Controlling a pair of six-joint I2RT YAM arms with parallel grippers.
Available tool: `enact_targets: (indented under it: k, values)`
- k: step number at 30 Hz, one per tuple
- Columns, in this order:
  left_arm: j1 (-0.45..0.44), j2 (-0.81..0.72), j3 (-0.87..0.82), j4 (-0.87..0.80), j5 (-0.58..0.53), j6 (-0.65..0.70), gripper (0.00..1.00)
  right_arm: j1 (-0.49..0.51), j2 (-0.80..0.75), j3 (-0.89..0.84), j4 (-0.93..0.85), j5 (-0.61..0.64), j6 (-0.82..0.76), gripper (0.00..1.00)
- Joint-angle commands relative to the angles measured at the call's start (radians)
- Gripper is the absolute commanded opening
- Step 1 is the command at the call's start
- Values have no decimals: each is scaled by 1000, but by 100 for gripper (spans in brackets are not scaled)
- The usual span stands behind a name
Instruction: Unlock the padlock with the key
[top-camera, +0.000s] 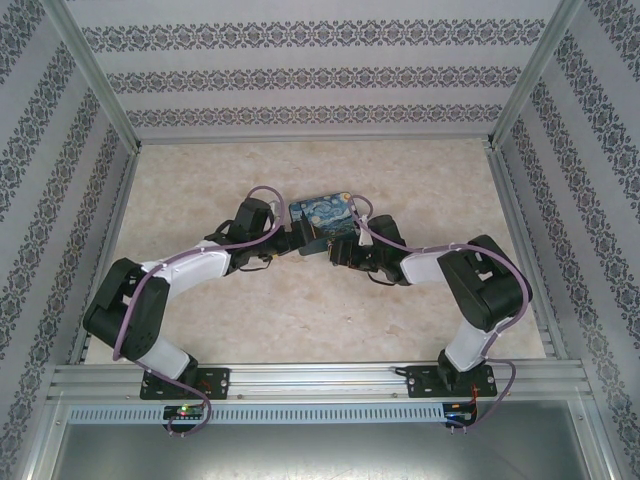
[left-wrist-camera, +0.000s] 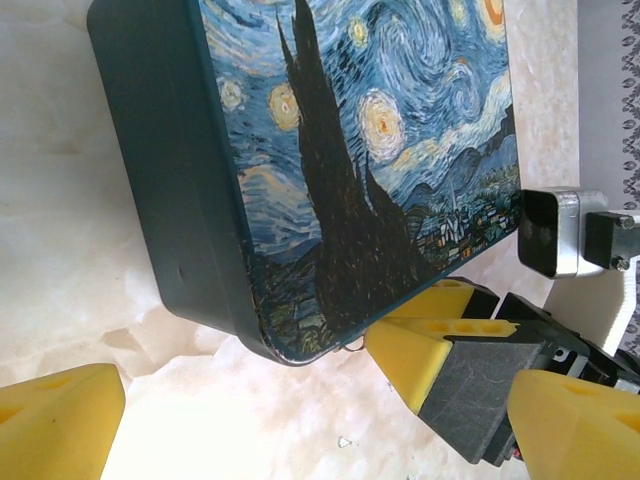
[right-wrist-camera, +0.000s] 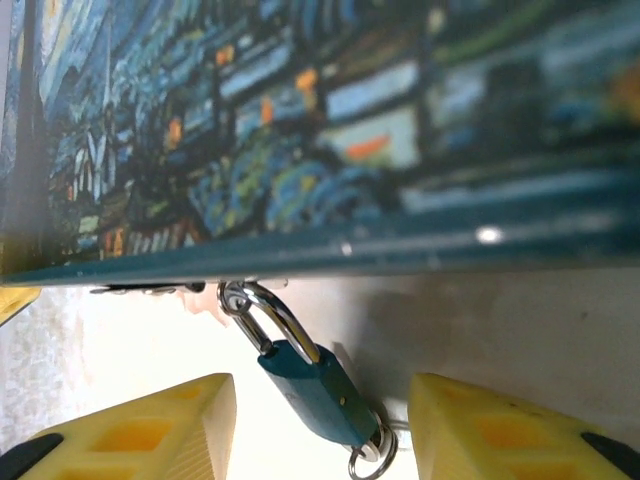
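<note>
Yellow fingers (right-wrist-camera: 150, 440) of our right gripper (right-wrist-camera: 320, 400) stand spread apart, gripping nothing. The padlock (right-wrist-camera: 312, 385) hangs tilted in the gap between them. Its silvery shackle (right-wrist-camera: 262, 315) is hooked at the underside of the painted tin (right-wrist-camera: 330, 130), just below the tin's dark teal edge. A small ring (right-wrist-camera: 365, 462) dangles from the blue body's lower end, just beside one finger.

Our left gripper (left-wrist-camera: 315, 405) is also released, its fingers (left-wrist-camera: 60, 420) set wide at the bottom corners of its view. It faces the tin's rounded near corner, where the right gripper's tips press in close under the rim.

From above, we see both arms meeting at the tin's near edge in the middle of the table (top-camera: 300, 330). Bare marbled surface lies open on every side of them, out to the patterned walls (top-camera: 60, 170).
</note>
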Motion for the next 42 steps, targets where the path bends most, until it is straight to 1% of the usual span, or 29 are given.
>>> enact_targets:
  k: [1, 12, 15, 16, 19, 23, 25, 28, 31, 38, 42]
  values:
    - [8, 22, 29, 7, 11, 12, 98, 3, 29, 17, 33, -25, -16, 46]
    - [8, 46, 48, 14, 18, 9, 98, 10, 35, 2, 47, -23, -11, 34]
    - [8, 48, 49, 16, 17, 9, 98, 10, 41, 6, 51, -23, -6, 27]
    - [8, 48, 49, 15, 17, 9, 99, 10, 43, 8, 52, -25, -6, 26]
    - [10, 47, 47, 15, 17, 10, 99, 11, 46, 9, 58, -25, -2, 16]
    - [12, 48, 51, 10, 12, 16, 99, 10, 40, 6, 58, -26, 2, 14]
    - [11, 50, 61, -5, -1, 29, 99, 10, 33, 0, 61, -24, 7, 9]
    - [11, 57, 93, -56, -29, 68, 99, 10, 22, -11, 69, -21, 22, 4]
    - [10, 71, 138, -129, -81, 126, 99, 8, 15, -25, 92, -18, 52, 0]
    - [-18, 143, 260, -331, -243, 255, 100, 5, 24, -58, 172, -16, 157, 0]
    - [-44, 188, 297, -393, -309, 283, 100, 4, 32, -79, 228, -10, 223, 0]
